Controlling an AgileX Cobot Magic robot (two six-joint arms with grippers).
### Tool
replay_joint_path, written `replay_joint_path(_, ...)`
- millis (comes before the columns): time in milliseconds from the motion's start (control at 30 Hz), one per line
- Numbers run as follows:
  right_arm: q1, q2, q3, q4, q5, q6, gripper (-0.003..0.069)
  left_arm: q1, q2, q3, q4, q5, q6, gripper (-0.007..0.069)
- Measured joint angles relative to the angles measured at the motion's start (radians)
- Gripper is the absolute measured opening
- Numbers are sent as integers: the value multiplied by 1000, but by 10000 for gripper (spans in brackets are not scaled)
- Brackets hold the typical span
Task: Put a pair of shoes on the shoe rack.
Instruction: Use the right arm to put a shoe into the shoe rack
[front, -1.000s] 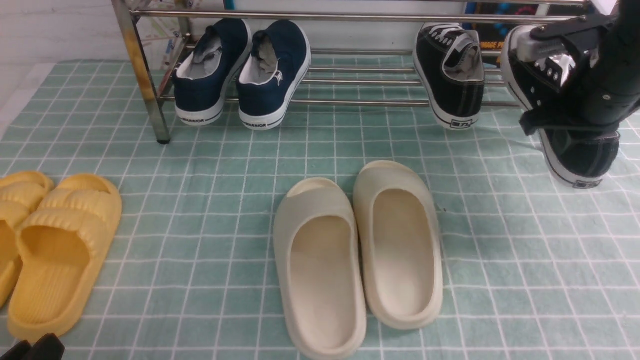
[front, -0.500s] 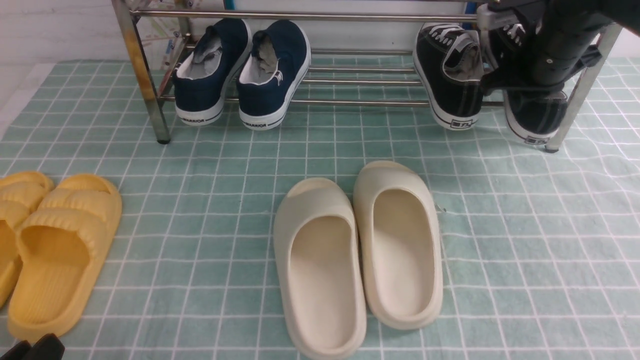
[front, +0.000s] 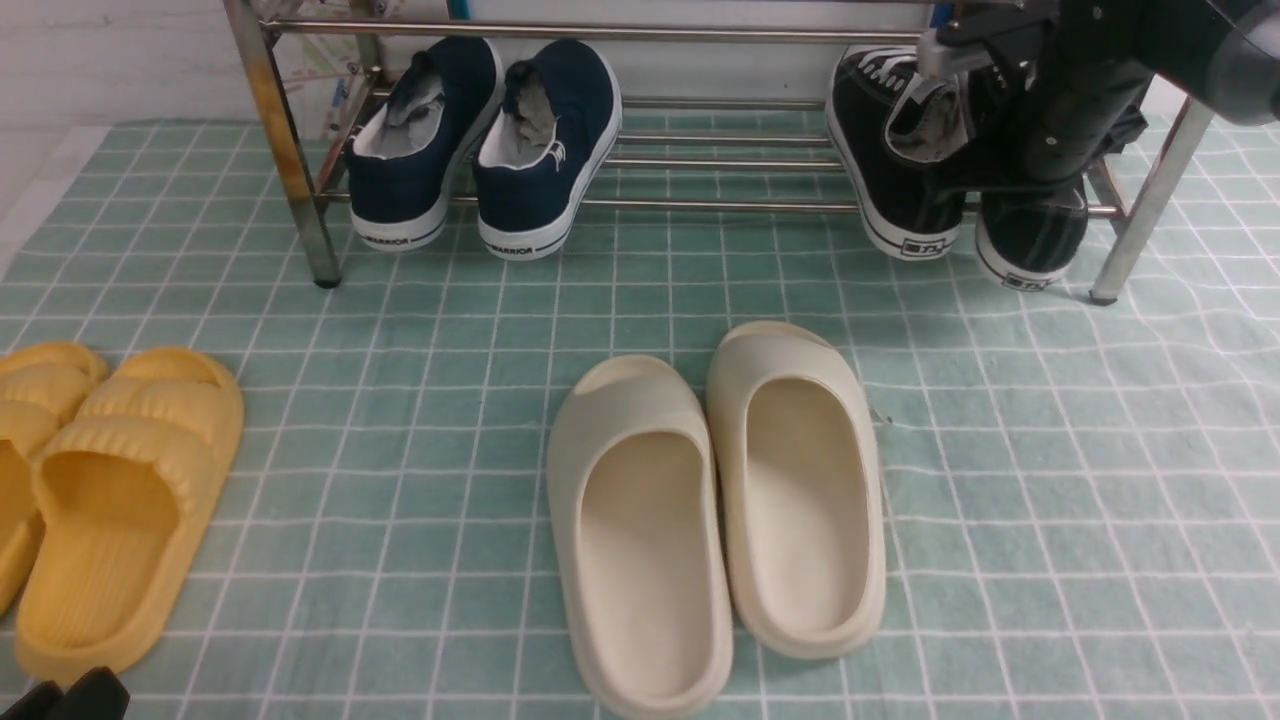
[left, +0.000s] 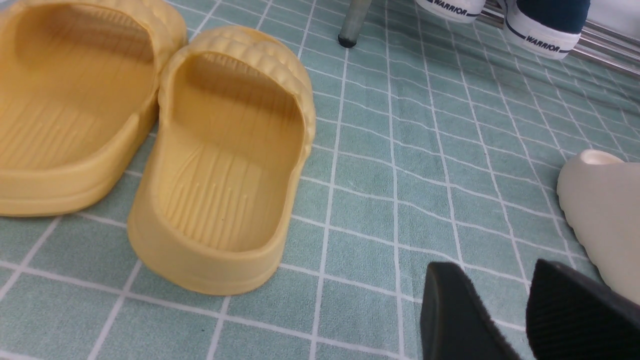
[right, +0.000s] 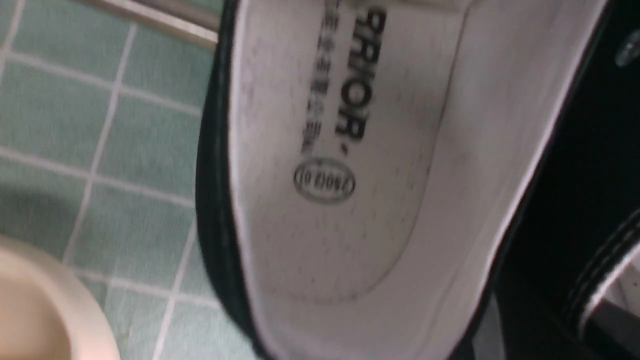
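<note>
The tabletop (front: 400, 330), under a green checked cloth, spreads below both my grippers. The shoe rack (front: 700, 205) stands at its far side, and the rack's right end frames my right gripper (front: 1005, 165). That gripper is clamped shut on the right-hand sneaker (front: 1032, 235), which hangs beneath it. The heel is tipped down past the rack's front bar and the toe is in among the bars; I cannot tell whether the sole rests on them. The left-hand sneaker (front: 900, 170) sits on the rack just beside this gripper, to its left. My left gripper (left: 512, 310) hovers low over the cloth with its jaws apart, holding nothing. The yellow slippers (left: 225, 165) lie near it.
</note>
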Motion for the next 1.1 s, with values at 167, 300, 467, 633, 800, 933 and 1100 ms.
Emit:
replay_joint_path(167,0,2,-20,-2,-22,1,31,0,0,0,0,0,0,240)
replay_joint_path(300,0,2,-22,-7,-28,0,63,0,0,0,0,0,0,240)
replay_joint_path(467,0,-2,-29,-26,-26,0,230,0,0,0,0,0,0,240)
replay_joint_path(633,0,-40,-32,-28,58,0,409,0,0,0,0,0,0,240)
replay_joint_path(800,0,-108,-32,-39,174,-19,467,0,0,0,0,0,0,240)
replay_joint_path(933,0,-169,-32,-44,241,-55,433,0,0,0,0,0,0,240)
replay_joint_path(1100,0,-228,-27,-24,255,-80,314,0,0,0,0,0,0,240)
